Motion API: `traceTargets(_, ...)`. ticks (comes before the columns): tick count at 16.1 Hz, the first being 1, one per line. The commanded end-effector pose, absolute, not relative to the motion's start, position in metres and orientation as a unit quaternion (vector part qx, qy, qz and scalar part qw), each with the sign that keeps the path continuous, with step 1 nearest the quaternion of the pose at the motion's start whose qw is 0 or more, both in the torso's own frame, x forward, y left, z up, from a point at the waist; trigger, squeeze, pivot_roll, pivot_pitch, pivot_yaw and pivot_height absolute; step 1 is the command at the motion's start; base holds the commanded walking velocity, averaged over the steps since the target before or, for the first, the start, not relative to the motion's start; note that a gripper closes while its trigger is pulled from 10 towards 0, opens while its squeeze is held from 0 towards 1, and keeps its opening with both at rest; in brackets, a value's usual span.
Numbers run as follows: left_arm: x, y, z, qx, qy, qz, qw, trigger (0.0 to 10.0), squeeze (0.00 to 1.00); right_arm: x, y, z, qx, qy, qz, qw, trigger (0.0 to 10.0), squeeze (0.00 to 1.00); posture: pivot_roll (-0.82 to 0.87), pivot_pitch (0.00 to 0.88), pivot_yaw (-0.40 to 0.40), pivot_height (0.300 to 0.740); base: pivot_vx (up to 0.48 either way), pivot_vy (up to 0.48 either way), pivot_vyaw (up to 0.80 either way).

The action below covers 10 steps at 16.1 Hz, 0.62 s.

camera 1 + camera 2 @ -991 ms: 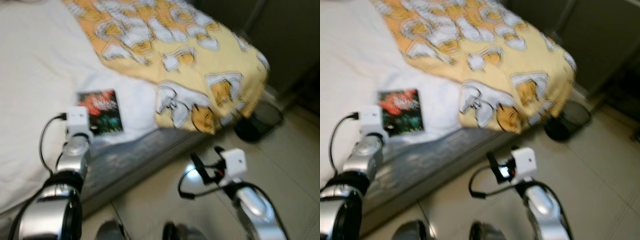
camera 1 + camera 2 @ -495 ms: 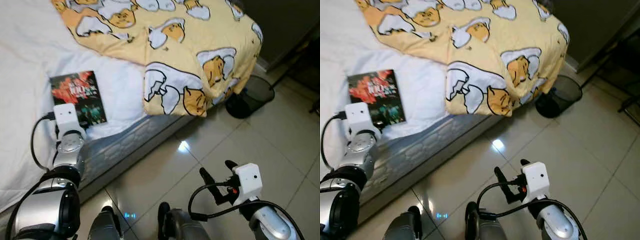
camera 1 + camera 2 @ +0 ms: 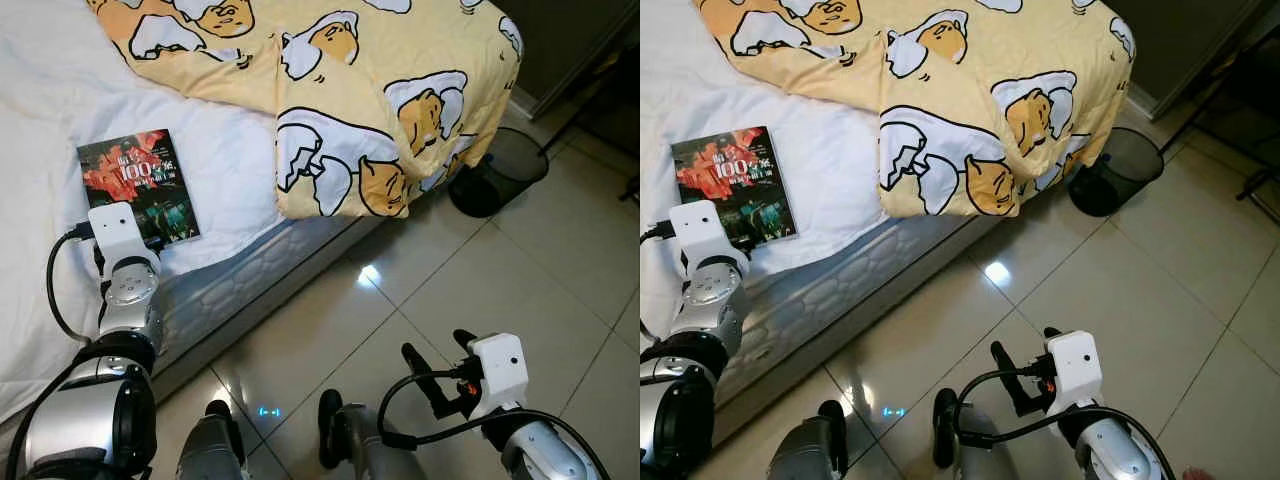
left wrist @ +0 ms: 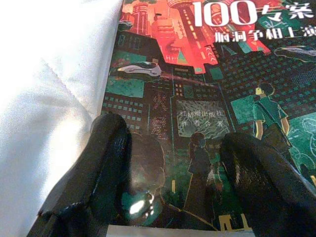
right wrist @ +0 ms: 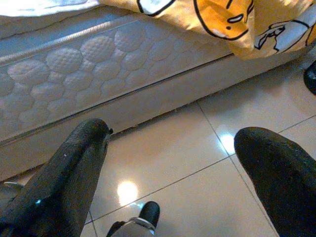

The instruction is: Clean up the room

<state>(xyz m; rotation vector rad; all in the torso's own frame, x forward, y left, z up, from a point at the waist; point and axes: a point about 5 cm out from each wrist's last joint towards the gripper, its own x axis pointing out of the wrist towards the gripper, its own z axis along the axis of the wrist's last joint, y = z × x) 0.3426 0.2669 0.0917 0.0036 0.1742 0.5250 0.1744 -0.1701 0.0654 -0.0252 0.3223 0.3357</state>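
You had the white-sheeted bed across the upper left of the head view, its quilted grey mattress side meeting the glossy beige tiled floor. A yellow blanket printed with egg cartoons was draped over the bed's far corner and hung down past the mattress edge. Just beyond that corner, on the floor, stood a black mesh wastebasket.

Since a second earlier your view had steadied and swung down, so the blur was gone and the red-and-green paperback book sat sharply in frame, lying flat on the sheet close to the bed's near edge. Against that book, the left gripper had crept closer: its wrist camera showed both black fingers spread apart and resting over the lower cover, the claw released and not yet clamped on anything. That, in my judgement, put you at the point of grasping the book, the first thing to tidy.

Your right gripper hung low over the floor beside the mattress side, fingers wide apart, holding nothing and well clear of the wastebasket.
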Motion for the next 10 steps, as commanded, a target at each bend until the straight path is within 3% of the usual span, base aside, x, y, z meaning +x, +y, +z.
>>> traceTargets(1, 0.333, 0.265, 0.074, -0.012, 0.121, 0.259, 0.958, 10.0, 0.0, 0.17, -0.171, 0.064, -0.01, 0.169, 0.162, 0.972, 10.0, 0.0, -0.25, 0.326, -0.113, 0.74, 0.0, 0.0, 0.0)
traceTargets(4, 0.333, 0.261, 0.073, -0.035, 0.112, 0.256, 0.96, 10.0, 0.0, 0.17, -0.17, 0.064, -0.003, 0.169, 0.166, 0.972, 10.0, 0.0, -0.25, 0.328, -0.112, 0.74, 0.0, 0.0, 0.0)
traceTargets(5, 0.335, 0.261, 0.078, -0.07, 0.095, 0.257, 0.959, 10.0, 0.0, 0.169, -0.161, 0.069, 0.019, 0.167, 0.213, 0.962, 10.0, 0.0, -0.24, 0.327, -0.114, 0.74, 0.0, 0.0, 0.0)
traceTargets(10, 0.346, 0.26, 0.101, -0.169, 0.043, 0.222, 0.959, 10.0, 0.0, 0.191, -0.155, 0.09, 0.039, 0.131, 0.26, 0.956, 10.0, 0.0, -0.23, 0.321, -0.122, 0.74, 0.0, 0.0, 0.0)
